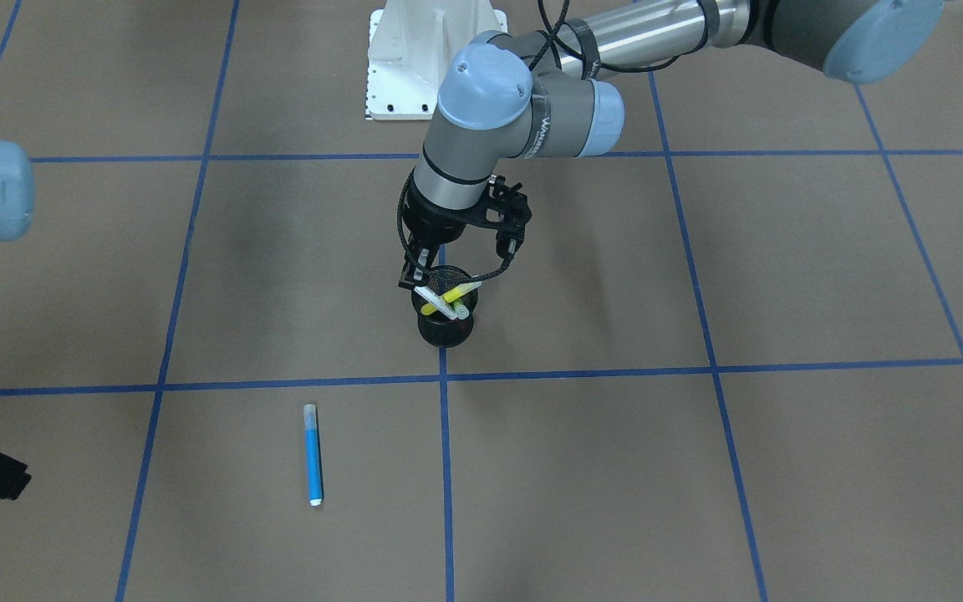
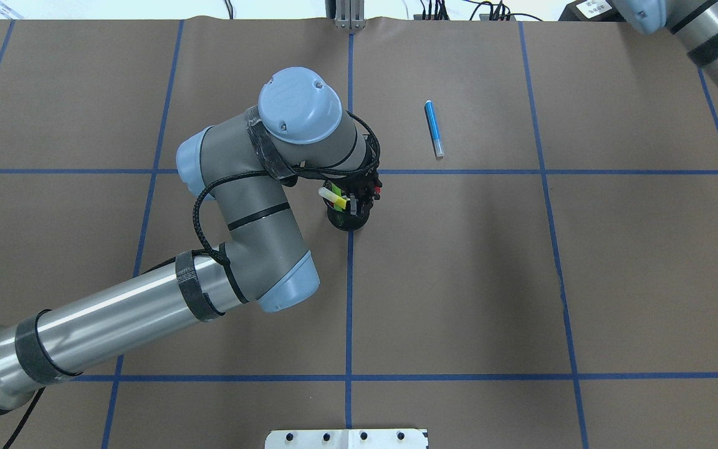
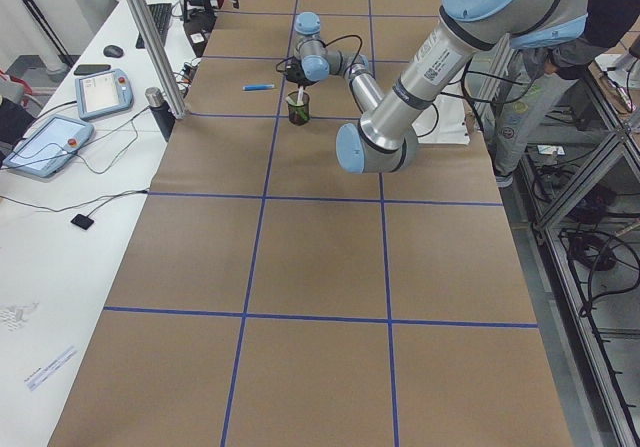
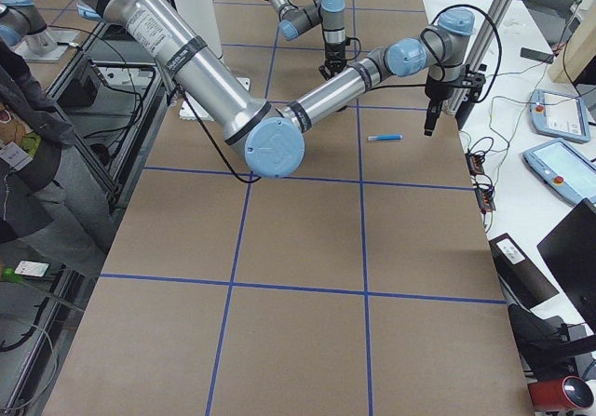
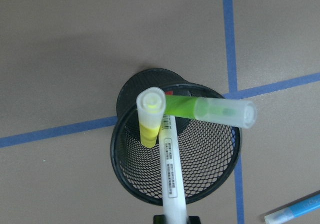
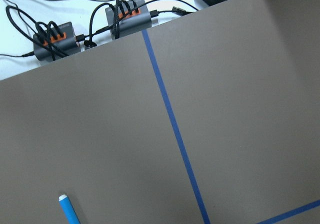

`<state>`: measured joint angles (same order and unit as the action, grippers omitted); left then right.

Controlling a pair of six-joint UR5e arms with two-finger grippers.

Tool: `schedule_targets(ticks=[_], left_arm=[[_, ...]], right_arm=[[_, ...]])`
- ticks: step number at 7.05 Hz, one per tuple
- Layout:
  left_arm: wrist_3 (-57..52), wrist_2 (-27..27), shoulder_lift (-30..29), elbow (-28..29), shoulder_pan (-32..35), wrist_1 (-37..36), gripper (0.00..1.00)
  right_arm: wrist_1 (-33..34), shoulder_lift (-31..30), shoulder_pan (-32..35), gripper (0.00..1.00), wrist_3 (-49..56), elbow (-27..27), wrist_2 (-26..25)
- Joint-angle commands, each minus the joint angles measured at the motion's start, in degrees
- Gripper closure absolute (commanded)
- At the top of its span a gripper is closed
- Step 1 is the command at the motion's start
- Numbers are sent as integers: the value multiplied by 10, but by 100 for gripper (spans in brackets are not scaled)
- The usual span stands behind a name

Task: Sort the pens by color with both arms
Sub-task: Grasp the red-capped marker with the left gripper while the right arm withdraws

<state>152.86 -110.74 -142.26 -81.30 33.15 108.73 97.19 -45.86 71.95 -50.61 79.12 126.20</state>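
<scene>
Left wrist-mounted view showed the left hand [image 5: 176, 219] pinching the white pen [image 5: 170, 169] near its top; it looked light, stiff, slippery.

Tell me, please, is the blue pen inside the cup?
No, the blue pen lies flat on the table, well apart from the cup.

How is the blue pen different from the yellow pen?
The blue pen lies flat on the brown table; the yellow pen stands tilted inside the black mesh cup. The blue pen lies alone; the yellow pen shares its cup with a white pen and a green pen. Both are slim.
</scene>
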Motion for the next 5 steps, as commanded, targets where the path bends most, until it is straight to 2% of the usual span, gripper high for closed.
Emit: schedule_targets(ticks=[1, 3, 4, 5], left_arm=[[-5, 0, -2, -36, 10, -17, 100], [-57, 1, -26, -75, 9, -60, 100], [-110, 9, -44, -89, 9, -74, 100], [-174, 44, -64, -87, 9, -74, 100]], right_arm=[[-5, -9, 25, 4, 1, 20, 13], [0, -21, 44, 3, -5, 42, 43], [-3, -68, 53, 2, 5, 92, 41], [-2, -126, 56, 1, 48, 156, 38]])
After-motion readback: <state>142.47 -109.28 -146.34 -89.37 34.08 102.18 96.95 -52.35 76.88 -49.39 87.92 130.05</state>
